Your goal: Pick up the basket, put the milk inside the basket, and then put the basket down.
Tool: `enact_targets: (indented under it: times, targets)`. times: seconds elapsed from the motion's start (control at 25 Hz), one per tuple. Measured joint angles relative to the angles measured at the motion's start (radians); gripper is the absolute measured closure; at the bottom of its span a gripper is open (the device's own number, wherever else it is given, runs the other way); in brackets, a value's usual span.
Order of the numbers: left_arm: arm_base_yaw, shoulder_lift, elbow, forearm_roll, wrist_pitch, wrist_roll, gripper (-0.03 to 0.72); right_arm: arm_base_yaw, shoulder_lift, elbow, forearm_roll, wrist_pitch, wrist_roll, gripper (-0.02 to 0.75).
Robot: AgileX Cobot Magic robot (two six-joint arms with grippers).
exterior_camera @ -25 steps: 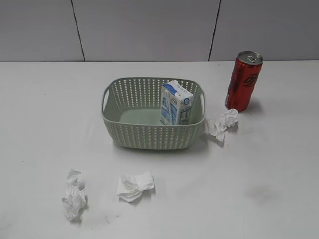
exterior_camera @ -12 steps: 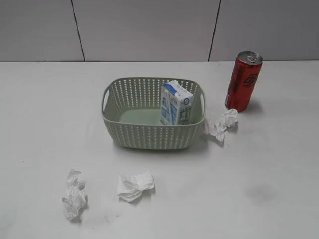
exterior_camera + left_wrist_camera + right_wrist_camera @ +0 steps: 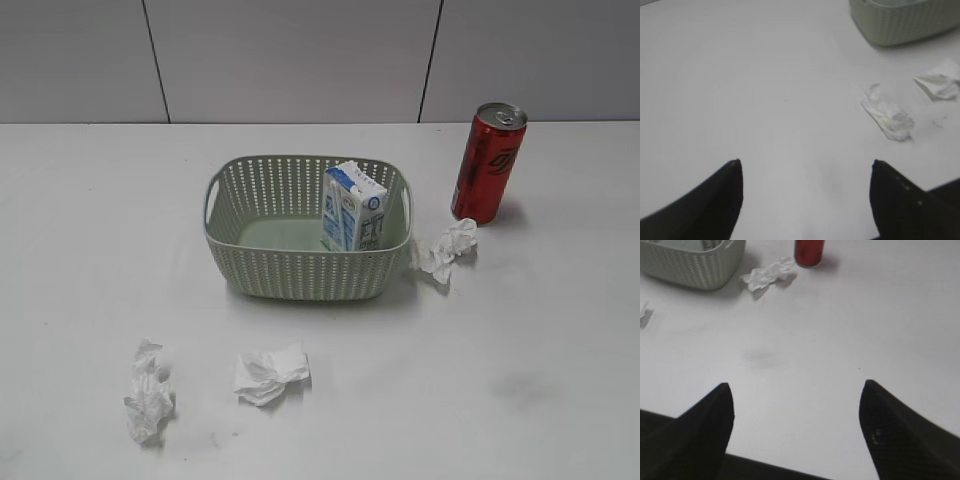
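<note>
The pale sage-green basket (image 3: 300, 270) rests on the white table in the exterior view. The white and blue milk carton (image 3: 354, 207) stands upright inside it, at its right end. The basket's corner also shows at the top right of the left wrist view (image 3: 905, 25) and at the top left of the right wrist view (image 3: 690, 265). Neither arm shows in the exterior view. My left gripper (image 3: 805, 162) is open and empty over bare table. My right gripper (image 3: 796, 385) is open and empty over bare table, well short of the basket.
A tall red can (image 3: 488, 163) stands right of the basket, also in the right wrist view (image 3: 809, 251). Crumpled white paper lies beside the basket's right end (image 3: 445, 250) and in front of it (image 3: 268, 373), (image 3: 148, 392). A grey panelled wall runs behind the table.
</note>
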Motion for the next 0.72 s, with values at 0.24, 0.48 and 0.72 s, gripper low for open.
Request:
enact_targets:
  times: [0.24, 0.48, 0.72]
  targets:
    - [0.228, -0.104, 0.000, 0.000, -0.001, 0.000, 0.120, -0.123, -0.097, 0.000, 0.001, 0.000, 0.000, 0.149]
    - [0.294, -0.146, 0.000, 0.000, -0.001, 0.000, 0.147, -0.126, -0.097, 0.000, 0.007, 0.000, 0.000, 0.149]
    - [0.297, -0.148, 0.000, 0.000, -0.001, 0.000, 0.155, -0.126, -0.097, 0.000, 0.009, 0.000, 0.000, 0.148]
